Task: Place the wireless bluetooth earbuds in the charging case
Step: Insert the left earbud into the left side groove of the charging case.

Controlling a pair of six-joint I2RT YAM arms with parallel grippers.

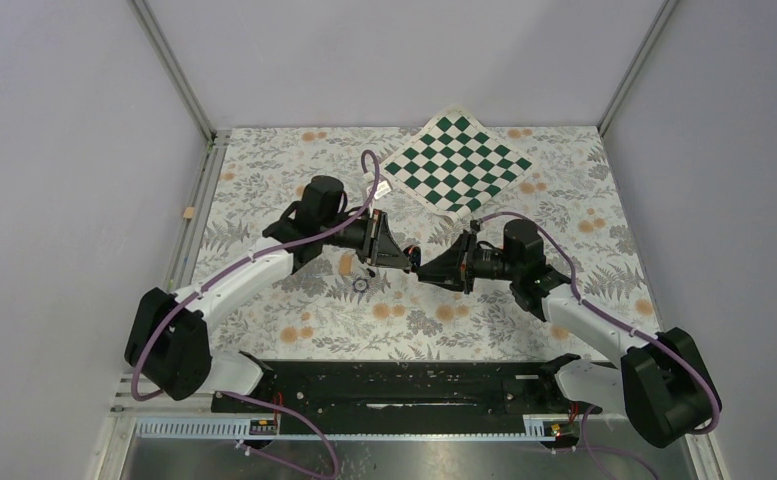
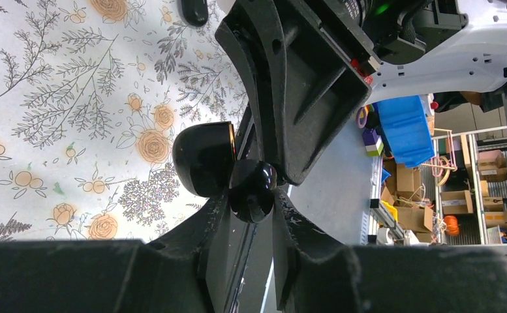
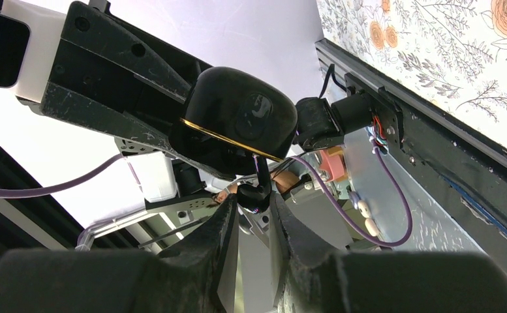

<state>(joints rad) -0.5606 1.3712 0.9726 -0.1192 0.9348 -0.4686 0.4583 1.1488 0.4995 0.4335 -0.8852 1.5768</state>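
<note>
Black fingers of the left gripper (image 2: pixel 252 195) sit closest, pinched tight on a glossy rounded end of the charging case (image 2: pixel 205 158). The rest of the case juts just past the tips to one side, with a thin gold line along its seam. Tip to tip with it, the right gripper (image 3: pixel 254 199) stands narrow. Between its tips is a small dark lump that I take for an earbud (image 3: pixel 254 194), just short of the case. A black oval (image 2: pixel 195 10) lies on the flowered cloth (image 2: pixel 74 98) well beyond the left tips; whether it is the other bud I cannot tell.

Both pieces look light, hard and slick, so the bud could squirt out of a hard pinch. It is best held across its body, leaving free the side that seats. The case wants holding on its lower half, off the lid. No brand, label or writing can be read.
</note>
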